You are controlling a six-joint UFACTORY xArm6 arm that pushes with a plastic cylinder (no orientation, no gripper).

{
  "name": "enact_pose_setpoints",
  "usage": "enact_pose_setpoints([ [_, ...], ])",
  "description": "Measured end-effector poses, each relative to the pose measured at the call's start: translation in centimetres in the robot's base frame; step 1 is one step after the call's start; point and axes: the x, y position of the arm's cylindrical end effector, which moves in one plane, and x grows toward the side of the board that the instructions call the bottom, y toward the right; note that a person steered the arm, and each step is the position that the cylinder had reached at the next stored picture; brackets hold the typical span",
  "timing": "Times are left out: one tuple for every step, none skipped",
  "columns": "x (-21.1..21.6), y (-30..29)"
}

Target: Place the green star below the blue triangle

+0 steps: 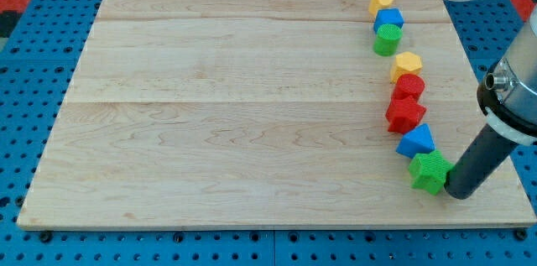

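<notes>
At the lower right of the frame, my tip rests against the right side of the green star, which sits directly below the blue triangle and touches it, so the placement looks all but done. I carry no gripper, only a dark rod, set beside the star because a sideways push is the only way I can move it. Above, two red blocks, a yellow block, a green cylinder, a blue block and another yellow block form a curving line up the wooden tabletop.
</notes>
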Motion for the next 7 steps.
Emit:
enact_pose_setpoints([
  [0.5,1.3],
  [2.1,3.6],
  [3.5,3.5],
  [3.5,3.4],
  [3.5,0.5],
  [3.5,-3.9],
  [3.5,-5.5],
])
